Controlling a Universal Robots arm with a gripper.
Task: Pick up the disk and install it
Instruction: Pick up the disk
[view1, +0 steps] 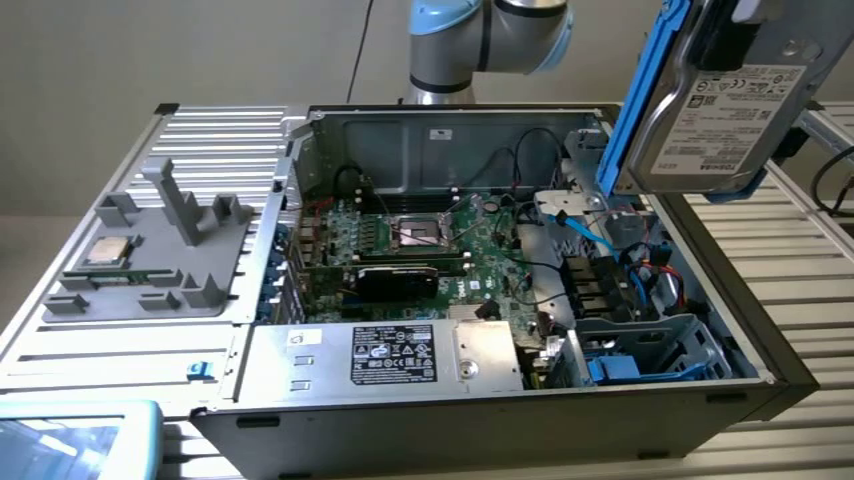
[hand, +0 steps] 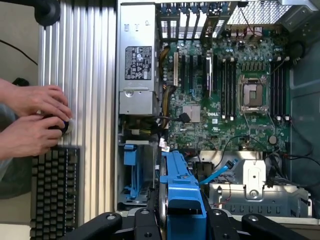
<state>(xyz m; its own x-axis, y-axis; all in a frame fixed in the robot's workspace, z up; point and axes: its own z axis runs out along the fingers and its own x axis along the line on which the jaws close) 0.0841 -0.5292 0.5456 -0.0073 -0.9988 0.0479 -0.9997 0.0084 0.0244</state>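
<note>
Grey-silver, white-labelled disk (view1: 718, 105) in bright blue carrier (view1: 639, 100); green motherboard (view1: 497, 262).

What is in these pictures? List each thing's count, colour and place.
disk: one, grey with blue frame, held above the case
computer case: one, dark, open, on the table
circuit board: one, green, inside the case
box: one, silver with black label, inside the case
tray: one, grey, exterior view's left, carrying a silver chip
keyboard: one, black, near the hands
hands: two, a person's, by the keyboard
gripper: one, black, shut on the disk
</note>
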